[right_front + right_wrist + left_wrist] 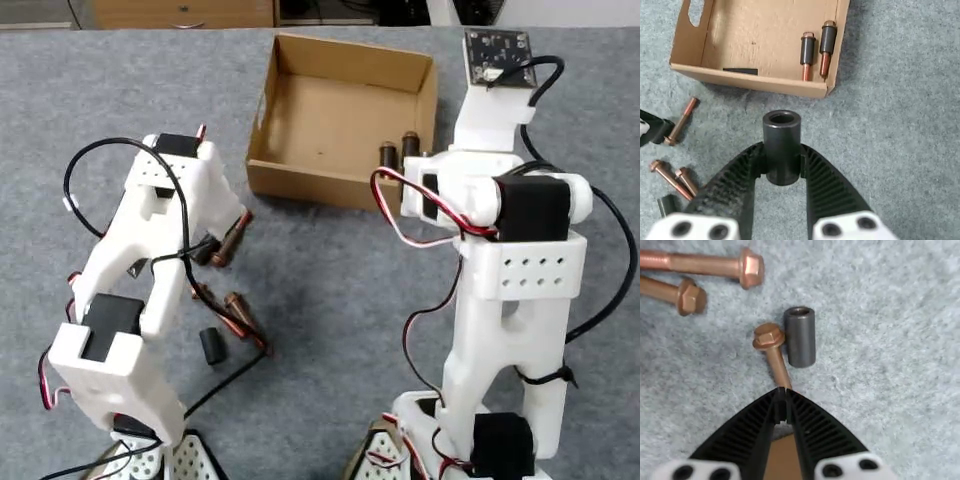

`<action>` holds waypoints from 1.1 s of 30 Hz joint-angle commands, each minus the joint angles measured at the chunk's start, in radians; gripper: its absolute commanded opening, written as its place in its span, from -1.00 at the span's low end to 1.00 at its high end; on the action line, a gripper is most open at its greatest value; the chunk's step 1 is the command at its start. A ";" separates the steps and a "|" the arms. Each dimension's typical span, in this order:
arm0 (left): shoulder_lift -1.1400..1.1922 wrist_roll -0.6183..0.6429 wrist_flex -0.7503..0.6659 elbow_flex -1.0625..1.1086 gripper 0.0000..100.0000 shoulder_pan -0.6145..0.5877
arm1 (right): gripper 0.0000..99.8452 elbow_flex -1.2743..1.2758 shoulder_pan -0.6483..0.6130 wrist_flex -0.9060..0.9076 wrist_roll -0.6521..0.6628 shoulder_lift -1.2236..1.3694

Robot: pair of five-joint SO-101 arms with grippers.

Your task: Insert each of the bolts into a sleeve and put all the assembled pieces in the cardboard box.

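My left gripper (782, 392) is shut on nothing, low over a copper bolt (774, 347) that lies on the grey mat with its hex head pointing away. A dark sleeve (800, 337) lies right beside that bolt's head. From above, the bolt (228, 243) lies by the left gripper (210, 250). My right gripper (782, 149) is shut on another dark sleeve (782, 142), held upright with its bore open upward, a short way in front of the cardboard box (755, 82). Two assembled pieces (808, 52) (826, 45) lie in the box's corner.
Two more loose bolts (238, 312) and a loose sleeve (211, 345) lie on the mat by the left arm. The box (300, 185) stands at the back centre. The right arm (500, 230) rises beside the box's right side. Open mat lies between the arms.
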 commanded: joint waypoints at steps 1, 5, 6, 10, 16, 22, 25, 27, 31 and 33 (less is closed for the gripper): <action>-0.048 0.005 -0.029 0.011 -0.96 -0.008 | -1.00 0.004 0.010 -0.020 0.000 -0.002; -0.048 0.005 -0.040 0.018 -0.96 -0.006 | -1.00 0.002 0.012 -0.020 0.000 -0.005; -0.048 0.005 -0.044 0.021 -0.96 -0.006 | -1.00 0.002 0.012 -0.020 0.000 -0.005; -0.048 0.005 -0.043 0.015 -0.96 -0.005 | -1.00 0.002 0.012 -0.049 0.000 -0.007; -0.048 -0.031 -0.037 0.021 -0.96 0.035 | -1.00 0.004 0.012 -0.068 0.000 -0.007; -0.048 0.032 0.100 -0.041 -0.96 0.044 | -1.00 0.004 0.004 -0.069 0.000 -0.005; -0.048 0.080 0.144 -0.058 -0.96 0.046 | -1.00 0.004 -0.015 -0.109 0.002 -0.005; -0.048 0.094 0.137 -0.064 -0.96 0.052 | -1.00 0.008 -0.022 -0.150 0.002 -0.007; -0.039 0.094 0.080 -0.054 -0.96 0.051 | -1.00 0.010 -0.021 -0.163 0.000 -0.007; -0.038 0.095 0.044 -0.054 -0.96 0.046 | -1.00 0.016 -0.018 -0.147 0.000 -0.007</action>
